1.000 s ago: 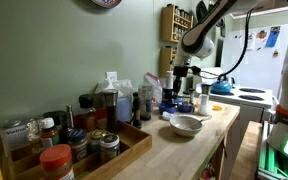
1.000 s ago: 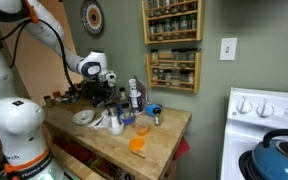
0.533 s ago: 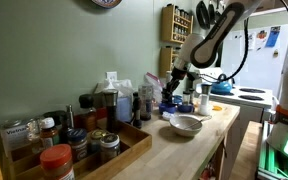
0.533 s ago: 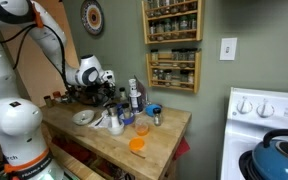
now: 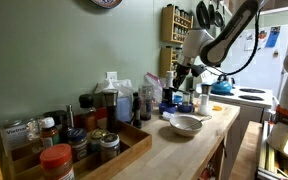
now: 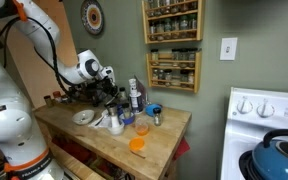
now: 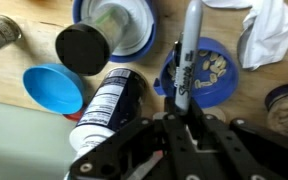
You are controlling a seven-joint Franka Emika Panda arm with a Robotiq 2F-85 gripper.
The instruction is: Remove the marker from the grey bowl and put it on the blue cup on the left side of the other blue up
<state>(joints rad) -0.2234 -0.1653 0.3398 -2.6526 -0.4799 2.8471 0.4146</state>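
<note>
So the marker [image 7: 191, 45] is out of the bowl and pinched between the gripper [image 7: 189, 120] fingers. In the wrist view it sticks straight out from the jaws, and its far end sits over a blue cup [image 7: 212, 78] that has some small pale bits inside. I can't tell if the tip is touching the cup or just hanging above it. A second blue cup [image 7: 54, 88] sits further over in that view, with a dark blue canister with a white top standing between the two and a black-lidded jar [image 7: 84, 47] just beside the second cup. There's a crumpled white cloth [image 7: 269, 30] near the first cup on the other side. In both exterior views the gripper [image 5: 182, 76] [image 6: 112, 86] is up over the clutter along the back edge of the counter [image 5: 189, 148]. The grey bowl [image 5: 187, 124] [image 6: 83, 117] sits closer to the front edge, apart from the gripper. In an exterior view an orange lid lies by the front edge, and a wooden tray [image 5: 124, 155] of spice jars fills the near corner in an exterior view.
</note>
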